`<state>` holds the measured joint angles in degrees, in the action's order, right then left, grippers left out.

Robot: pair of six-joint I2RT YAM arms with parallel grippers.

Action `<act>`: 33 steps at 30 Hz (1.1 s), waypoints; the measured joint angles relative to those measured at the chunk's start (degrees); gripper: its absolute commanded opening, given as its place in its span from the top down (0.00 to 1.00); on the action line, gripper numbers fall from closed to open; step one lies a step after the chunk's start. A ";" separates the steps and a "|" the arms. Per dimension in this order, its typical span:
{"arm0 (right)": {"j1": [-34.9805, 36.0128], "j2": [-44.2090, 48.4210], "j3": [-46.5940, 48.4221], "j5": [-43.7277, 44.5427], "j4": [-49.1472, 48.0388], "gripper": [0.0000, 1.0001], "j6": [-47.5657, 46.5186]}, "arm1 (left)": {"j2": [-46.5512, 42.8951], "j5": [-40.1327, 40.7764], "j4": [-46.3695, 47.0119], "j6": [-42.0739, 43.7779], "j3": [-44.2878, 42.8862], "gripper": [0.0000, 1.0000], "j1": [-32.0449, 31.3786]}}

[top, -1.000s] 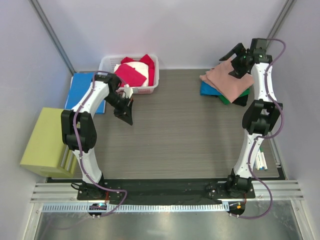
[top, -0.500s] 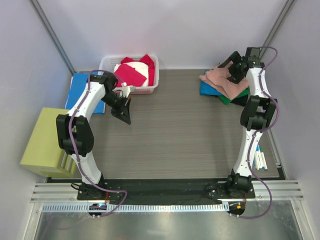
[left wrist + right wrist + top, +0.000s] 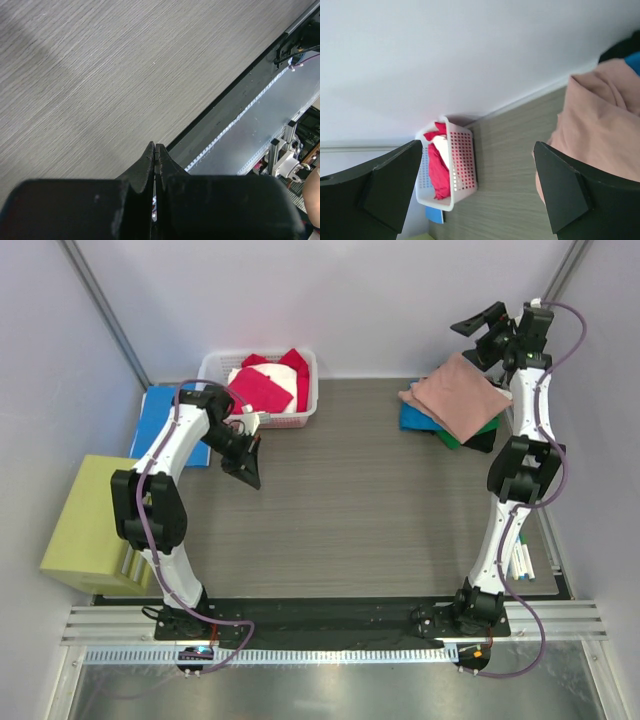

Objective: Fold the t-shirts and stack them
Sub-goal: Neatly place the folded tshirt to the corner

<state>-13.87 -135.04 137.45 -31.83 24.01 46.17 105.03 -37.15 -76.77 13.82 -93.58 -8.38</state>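
Folded t-shirts are stacked at the back right: a dusty-pink one [image 3: 455, 395] on top, with teal-blue [image 3: 413, 419], green [image 3: 455, 439] and black [image 3: 487, 439] edges under it. My right gripper [image 3: 478, 335] hangs open and empty above the stack's far side, near the wall. In the right wrist view the pink shirt [image 3: 600, 130] lies to the right of my gripper [image 3: 478, 145]. Magenta [image 3: 262, 388] and white [image 3: 283, 382] shirts fill the white basket [image 3: 305, 410] at the back left. My left gripper [image 3: 246, 468] is shut on nothing, over bare table in front of the basket; its tips [image 3: 155, 146] are pressed together.
A flat blue folder [image 3: 163, 420] lies left of the basket, and a yellow-green box [image 3: 95, 525] stands at the left edge. Pens [image 3: 522, 562] lie by the right arm. The black front rail [image 3: 235, 95] borders the table. The basket [image 3: 452, 170] also shows in the right wrist view.
My right gripper has lifted off the pink shirt and drawn back toward the wall; the shirt now lies flat on the stack. The left arm has barely moved.
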 measured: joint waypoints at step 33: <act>-2.47 -1.27 -19.10 -6.82 -17.49 0.00 11.45 | -3.41 -1.16 -0.13 1.46 2.71 0.97 2.54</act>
<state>-16.34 -136.31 118.34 -38.65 6.52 57.63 101.62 -38.30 -76.90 15.29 -90.87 -5.85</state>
